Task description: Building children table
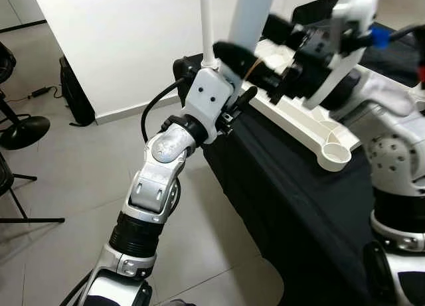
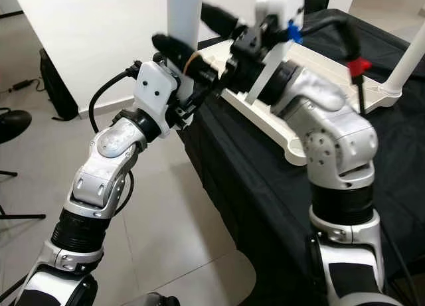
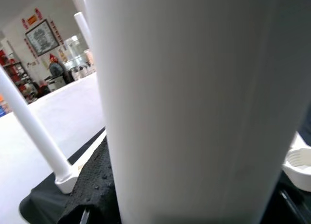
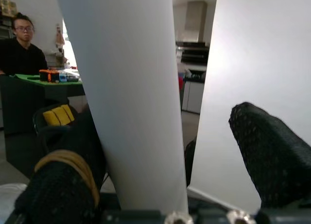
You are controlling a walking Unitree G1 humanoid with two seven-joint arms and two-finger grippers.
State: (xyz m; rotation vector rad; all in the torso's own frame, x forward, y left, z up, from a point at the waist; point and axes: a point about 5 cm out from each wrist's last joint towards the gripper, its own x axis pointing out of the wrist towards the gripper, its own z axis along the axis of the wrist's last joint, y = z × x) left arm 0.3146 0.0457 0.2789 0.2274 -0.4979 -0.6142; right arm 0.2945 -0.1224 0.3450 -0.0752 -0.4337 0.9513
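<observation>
Both arms are raised at the near corner of the black-draped table (image 2: 265, 186), where the white children's tabletop (image 1: 312, 130) lies upside down. The left gripper (image 1: 232, 97) pinches an upright white leg (image 2: 184, 27) there. The right gripper (image 2: 212, 27) reaches against the same leg; whether it clamps, I cannot tell. An empty round socket (image 1: 334, 153) sits at the tabletop's near corner.

A lived-in home, by the look of it. A framed picture (image 3: 43, 37) hangs on the wall, kitchen cabinets (image 4: 194, 95) stand behind, and the floor (image 1: 73, 166) is pale tile.

White tabletop (image 2: 292, 93) – upside down on black cloth, leg (image 2: 183, 14) upright
</observation>
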